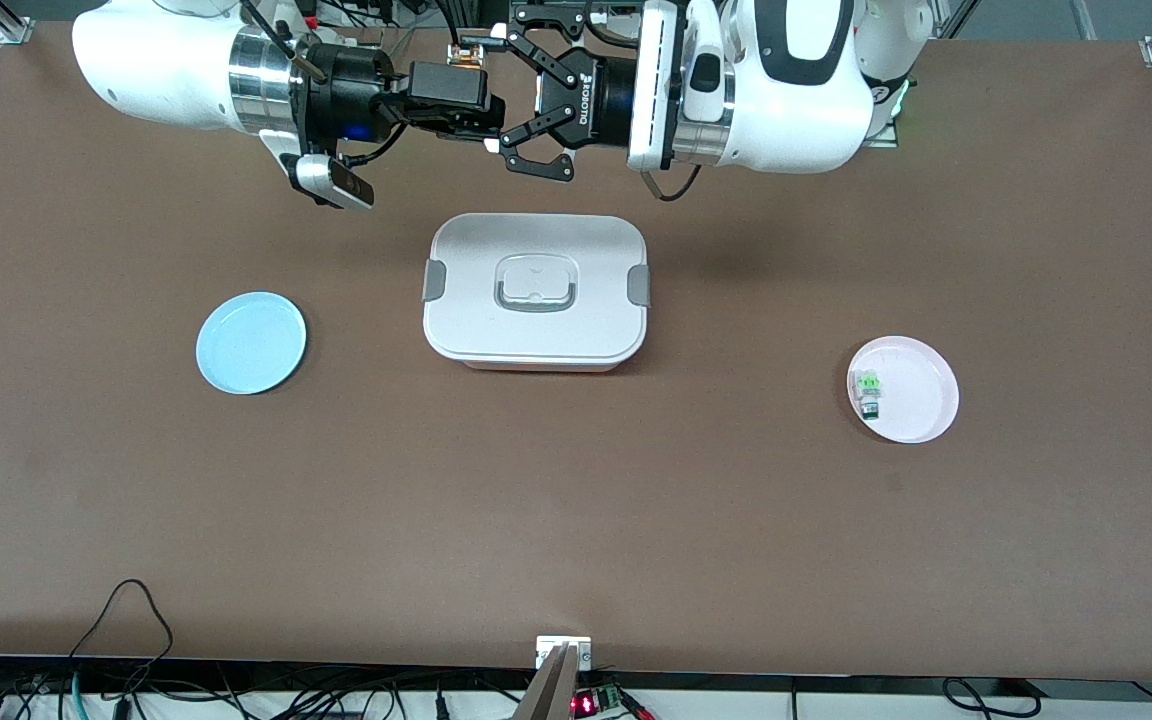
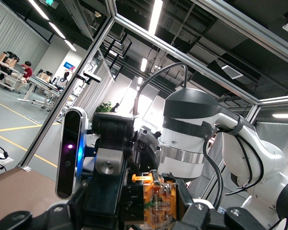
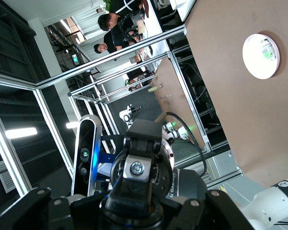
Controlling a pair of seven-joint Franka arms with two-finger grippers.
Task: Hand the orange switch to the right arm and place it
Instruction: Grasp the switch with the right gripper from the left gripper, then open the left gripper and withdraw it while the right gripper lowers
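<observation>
The orange switch [image 1: 466,52] sits at the tips of the right gripper [image 1: 471,75], whose slim jaws are clamped on it. The left gripper [image 1: 526,100] faces it with its linkage fingers [image 1: 536,165] spread apart, the switch just beside their tips. Both grippers hang above the table [image 1: 576,520], over the strip between the white lidded box [image 1: 536,292] and the arm bases.

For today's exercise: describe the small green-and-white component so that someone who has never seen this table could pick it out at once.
Start at the big white lidded box in the middle of the table, then go toward the left arm's end to the pink plate. The green-and-white component lies on that plate near its rim. A darker small part lies beside it, nearer the front camera; only the target has bright green.
</observation>
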